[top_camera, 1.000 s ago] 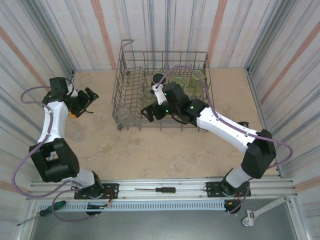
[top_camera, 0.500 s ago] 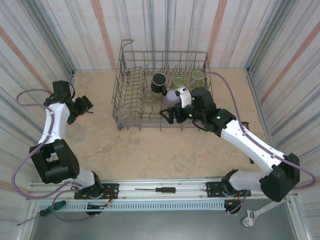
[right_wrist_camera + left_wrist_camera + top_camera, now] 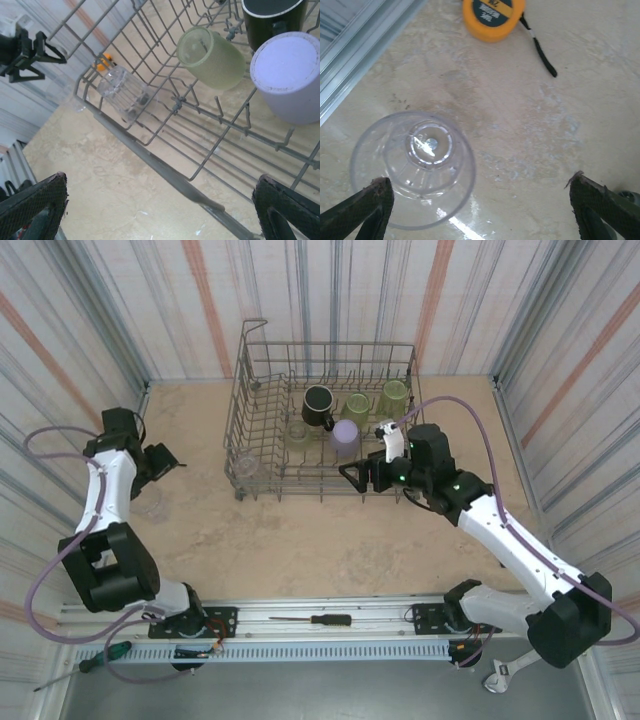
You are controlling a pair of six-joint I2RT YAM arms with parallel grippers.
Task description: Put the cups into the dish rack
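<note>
Right arm (image 3: 480,510) withdrew; lavender cup (image 3: 346,434) sits in dish rack (image 3: 265,410); both jaws spread, empty.

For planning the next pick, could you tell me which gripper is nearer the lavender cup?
Right. The right gripper is close by the lavender cup; the left gripper is far left.

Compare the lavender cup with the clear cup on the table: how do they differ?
The lavender cup is opaque; the clear cup is see-through. The lavender cup sits in the rack, base up; the clear cup stands on the table outside it, below the open left gripper. Shared: neither is gripped.
</note>
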